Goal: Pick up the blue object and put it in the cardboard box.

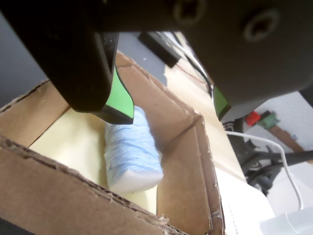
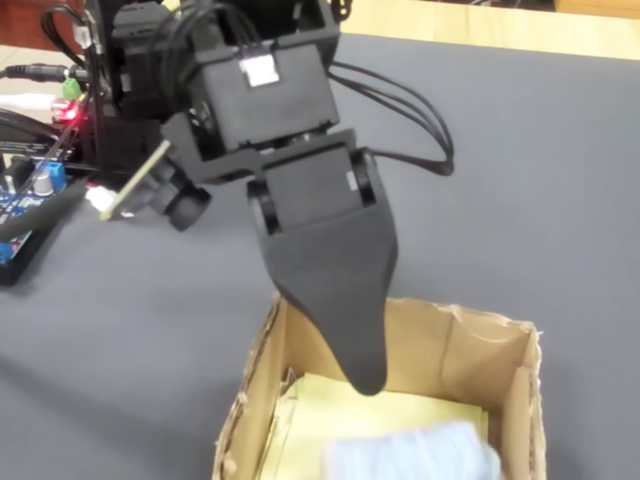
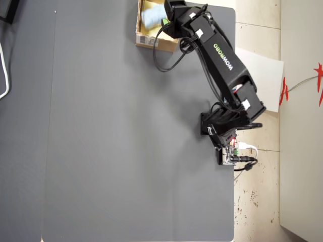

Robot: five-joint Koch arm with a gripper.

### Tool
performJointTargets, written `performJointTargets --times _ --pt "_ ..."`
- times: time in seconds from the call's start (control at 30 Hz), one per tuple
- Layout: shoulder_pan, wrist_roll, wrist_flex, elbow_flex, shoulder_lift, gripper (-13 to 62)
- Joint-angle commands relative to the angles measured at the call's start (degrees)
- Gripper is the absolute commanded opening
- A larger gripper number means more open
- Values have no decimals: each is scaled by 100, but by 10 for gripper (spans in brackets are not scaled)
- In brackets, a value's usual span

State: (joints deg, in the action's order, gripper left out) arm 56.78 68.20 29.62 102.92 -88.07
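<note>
In the fixed view only one black jaw showed, tapering to a tip over the cardboard box [image 2: 505, 375], and the second jaw sat behind it. The bottom edge cut off the near half of the box and most of the light-blue roll [image 2: 412, 455], which was blurred there. In the overhead view the top edge cropped the box [image 3: 151, 40], the arm [image 3: 222, 60] covered its right part, and the roll was only a pale smear, too small to resolve.

The wrist view settled the tool state. The gripper [image 1: 173, 115] stood partly open, green-edged fingertips [image 1: 122, 100] well apart, one over the roll's far end and the other out beyond the box's right wall. It held nothing. The upper bodies of both jaws were out of focus and filled the top of that view.

The cardboard box [image 1: 183, 161] held the roll [image 1: 132, 149], lying on its side on the pale yellow floor, close to the right wall. Whether it touched that wall could not be told. Its ribbed thread winding and white end face were visible.

Beyond the box, a white cable [image 1: 281, 159] crossed the background; a small circuit board [image 2: 25, 205] showed at the left edge of the fixed view.
</note>
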Motion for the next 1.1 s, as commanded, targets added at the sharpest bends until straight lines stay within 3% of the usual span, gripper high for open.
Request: performJointTargets --times 0.0,0.33,0.67,1.07 --pt "35 246 -536 -343 -149 323" --pt "-914 1327 -1995 782 -932 323" --pt "-2725 2153 -3621 2909 -2619 325" --pt "-4825 2408 -4017 5291 -4685 334"
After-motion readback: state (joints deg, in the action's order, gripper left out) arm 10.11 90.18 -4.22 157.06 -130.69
